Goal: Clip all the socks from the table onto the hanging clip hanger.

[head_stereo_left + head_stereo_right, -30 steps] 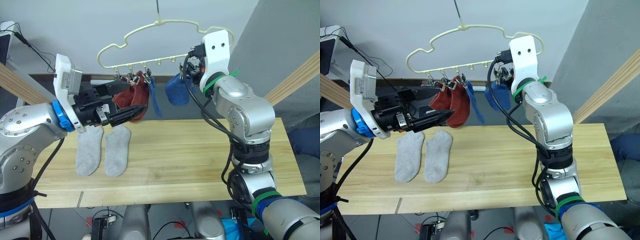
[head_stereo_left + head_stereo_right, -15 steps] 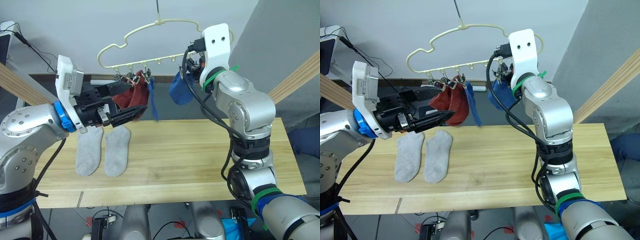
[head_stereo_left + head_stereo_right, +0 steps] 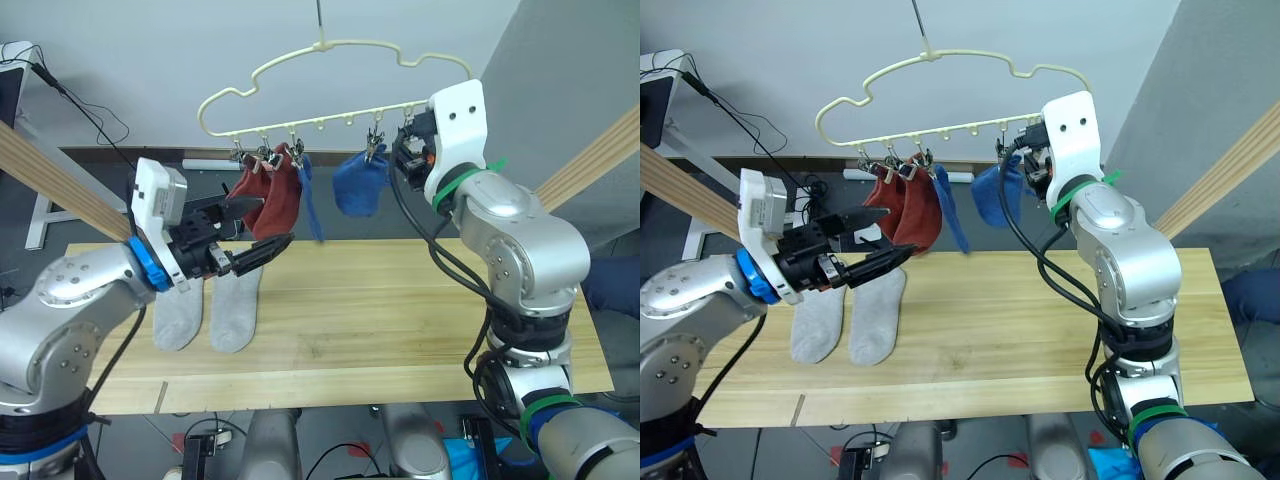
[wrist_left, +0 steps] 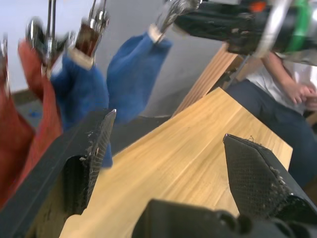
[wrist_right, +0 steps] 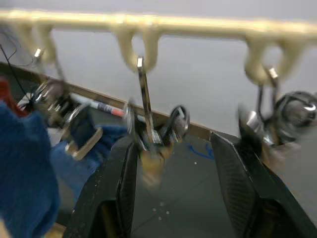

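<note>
The cream clip hanger [image 3: 321, 45] hangs over the table [image 3: 400, 310]. Two rust red socks [image 3: 272, 196] are clipped at its left end, then a narrow blue sock [image 3: 306, 195], then a second blue sock [image 3: 360, 185] further right. Two light grey socks [image 3: 181, 312] [image 3: 236, 305] lie side by side at the table's left. My left gripper [image 3: 262, 222] is open just in front of and below the red socks, holding nothing. My right gripper [image 5: 178, 163] is open at the hanger's right end, with a bare metal clip [image 5: 148, 136] hanging between its fingers.
Pale wooden beams slant down at both sides [image 3: 590, 160] [image 3: 50, 175]. A person sits beyond the table's right end [image 4: 292, 74]. Cables trail behind the table at the far left [image 3: 70, 100].
My right gripper has let go of the second blue sock, which now hangs from its clip, and has moved right along the hanger. My left gripper has sunk slightly below the red socks.
</note>
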